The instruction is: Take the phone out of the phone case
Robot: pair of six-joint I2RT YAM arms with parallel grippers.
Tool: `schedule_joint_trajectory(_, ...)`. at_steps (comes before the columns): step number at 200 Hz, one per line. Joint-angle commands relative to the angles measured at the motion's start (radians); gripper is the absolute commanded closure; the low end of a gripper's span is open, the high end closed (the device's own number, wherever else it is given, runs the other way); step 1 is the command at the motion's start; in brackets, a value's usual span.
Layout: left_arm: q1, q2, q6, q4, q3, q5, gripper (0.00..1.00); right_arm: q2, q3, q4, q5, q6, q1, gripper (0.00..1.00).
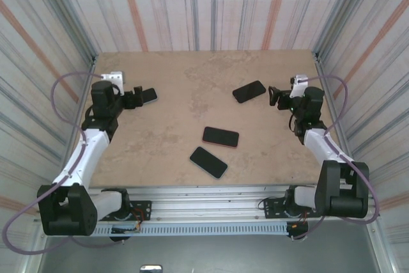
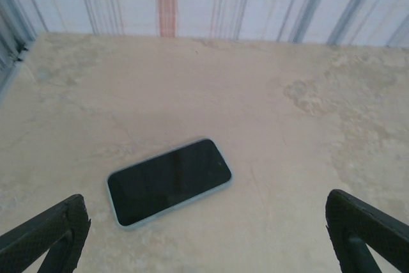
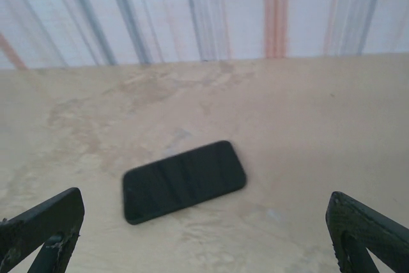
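The red-rimmed phone (image 1: 220,137) lies screen-up near the middle of the table (image 1: 172,81) and serves as the marker for everything else. Just nearer than it and slightly to its left, close but apart, is a dark phone (image 1: 208,162), also flat on the table.

Well to the left of the red-rimmed phone and farther back lies a pale-cased phone (image 1: 148,96), screen-up, with its light rim showing all round in the left wrist view (image 2: 169,181). The left end effector (image 1: 135,98) points at it with its fingers (image 2: 64,225) spread wide. The phone sits ahead of the tips and between their lines, nearer the left finger, and neither tip touches it.

To the right of the red-rimmed phone and farther back lies a black phone (image 1: 249,91), flat and turned at an angle. The right end effector (image 1: 275,96) faces it, its fingers (image 3: 57,218) likewise spread wide and holding nothing. In the right wrist view this phone (image 3: 184,181) rests ahead of the tips, left of centre, clear of both. Whether it wears a case I cannot tell.
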Motion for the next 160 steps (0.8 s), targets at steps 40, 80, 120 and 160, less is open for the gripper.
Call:
schedule_joint_trajectory(40,0.011,0.157,0.408,-0.499,0.278,0.205,0.01,-0.013,0.172,-0.361,-0.194,-0.061,0.163,0.01)
schedule_joint_trajectory(80,0.095,0.334,0.637,-0.534,0.383,0.433,0.01,0.024,0.210,-0.391,-0.265,-0.054,0.273,0.01)
schedule_joint_trajectory(120,0.146,0.495,0.815,-0.525,0.463,0.477,0.01,0.063,0.239,-0.387,-0.275,-0.038,0.350,0.01)
schedule_joint_trajectory(160,0.156,0.634,0.944,-0.524,0.569,0.412,0.01,0.088,0.269,-0.410,-0.286,-0.036,0.376,0.01)
